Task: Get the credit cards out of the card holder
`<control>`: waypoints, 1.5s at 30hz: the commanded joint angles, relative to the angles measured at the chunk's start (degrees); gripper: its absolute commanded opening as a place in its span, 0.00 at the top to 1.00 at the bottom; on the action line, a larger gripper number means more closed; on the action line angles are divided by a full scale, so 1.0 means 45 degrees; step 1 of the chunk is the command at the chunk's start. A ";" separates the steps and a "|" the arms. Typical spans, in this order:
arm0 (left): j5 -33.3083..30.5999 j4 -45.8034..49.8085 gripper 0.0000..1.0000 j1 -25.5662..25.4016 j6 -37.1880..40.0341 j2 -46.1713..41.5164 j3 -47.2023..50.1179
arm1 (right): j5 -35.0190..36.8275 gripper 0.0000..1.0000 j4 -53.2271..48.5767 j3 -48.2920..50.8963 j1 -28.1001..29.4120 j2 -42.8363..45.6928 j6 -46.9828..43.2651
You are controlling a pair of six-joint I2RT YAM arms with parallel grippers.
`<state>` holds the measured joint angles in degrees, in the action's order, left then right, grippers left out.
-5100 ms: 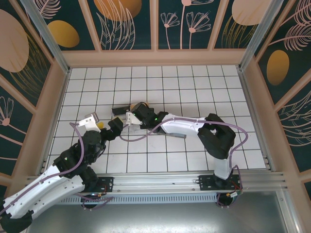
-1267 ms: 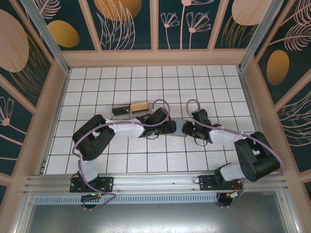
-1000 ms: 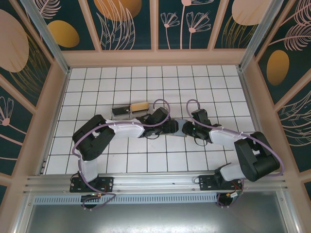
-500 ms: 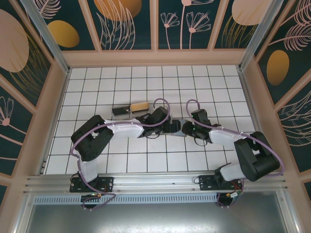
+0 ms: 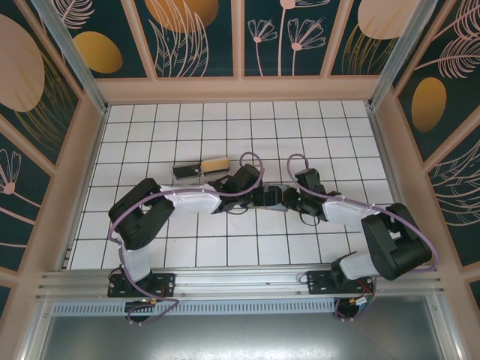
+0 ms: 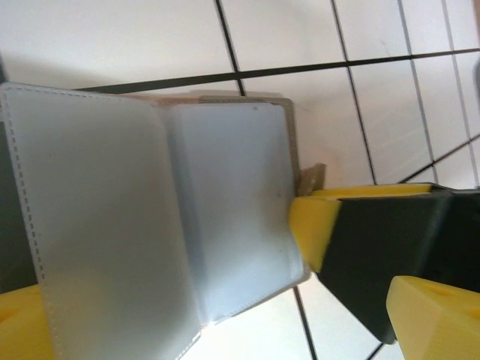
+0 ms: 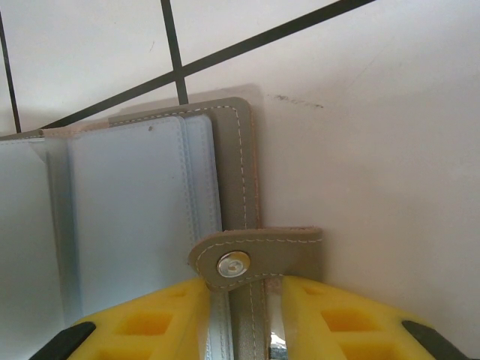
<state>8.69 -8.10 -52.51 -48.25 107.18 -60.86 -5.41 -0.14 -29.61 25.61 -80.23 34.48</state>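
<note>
The opened card holder (image 7: 142,217) on the tabletop (image 5: 225,127) is between the right hand's part-open fingers at its edge; the left hand (image 6: 225,330) is held apart over pockets apparently containing the credit cards (image 6: 232,202).

What else you can see
A tan block (image 5: 216,163) lies on your white tiled table (image 5: 300,127), floral wall panels (image 5: 202,37) behind.

card holder (image 6: 112,217) on table (image 5: 225,127), between left fingers (image 6: 19,326) and right fingers (image 7: 150,322)

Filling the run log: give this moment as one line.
left fingers: open at card holder | right fingers: part open at its edge
</note>
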 commanded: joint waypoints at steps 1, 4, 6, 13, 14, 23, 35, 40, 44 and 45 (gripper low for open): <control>0.1086 -0.1301 0.01 -0.0047 -0.0093 -0.0223 0.0074 | 0.0179 0.67 -0.0018 0.0284 0.0093 -0.0156 0.0125; 0.1322 -0.1449 0.01 -0.0097 -0.0083 -0.0148 -0.0152 | 0.0423 0.67 -0.0081 0.0365 0.0053 0.0216 0.0218; 0.1568 -0.1655 0.01 -0.0161 -0.0085 -0.0092 -0.0276 | 0.0621 0.67 -0.0171 0.0422 -0.0038 0.0556 0.0247; 0.1823 -0.1633 0.01 -0.0394 -0.0157 0.0340 -0.0909 | 0.0965 0.66 -0.0515 0.0668 -0.0501 0.1693 0.0289; 0.1956 -0.1768 0.01 -0.0398 -0.0221 0.0353 -0.0875 | 0.0866 0.66 -0.0466 0.0750 -0.0579 0.1860 0.0259; 0.2169 -0.1934 0.04 -0.0440 -0.0422 0.0575 -0.1120 | 0.0879 0.66 -0.0504 0.1029 -0.0973 0.2237 0.0470; 0.1754 -0.1455 0.05 -0.0499 -0.0353 0.0908 -0.1534 | 0.1288 0.63 -0.1248 0.1867 -0.2133 0.4352 0.0562; 0.0509 -0.0304 0.06 -0.0422 0.0108 0.0334 -0.1544 | 0.0702 0.63 -0.0937 0.1835 -0.2103 0.4235 0.0486; -0.0169 0.0037 0.08 -0.0231 0.0281 -0.0243 -0.1041 | 0.0278 0.63 -0.0699 0.1738 -0.2010 0.4277 0.0334; -0.0436 0.0238 0.10 -0.0173 0.0309 -0.0341 -0.0955 | 0.0130 0.63 -0.0597 0.1702 -0.1926 0.4289 0.0292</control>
<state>11.11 -10.00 -54.11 -48.51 109.23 -66.17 -2.31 -4.49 -21.96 16.49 -61.30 36.56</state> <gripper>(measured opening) 0.905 0.367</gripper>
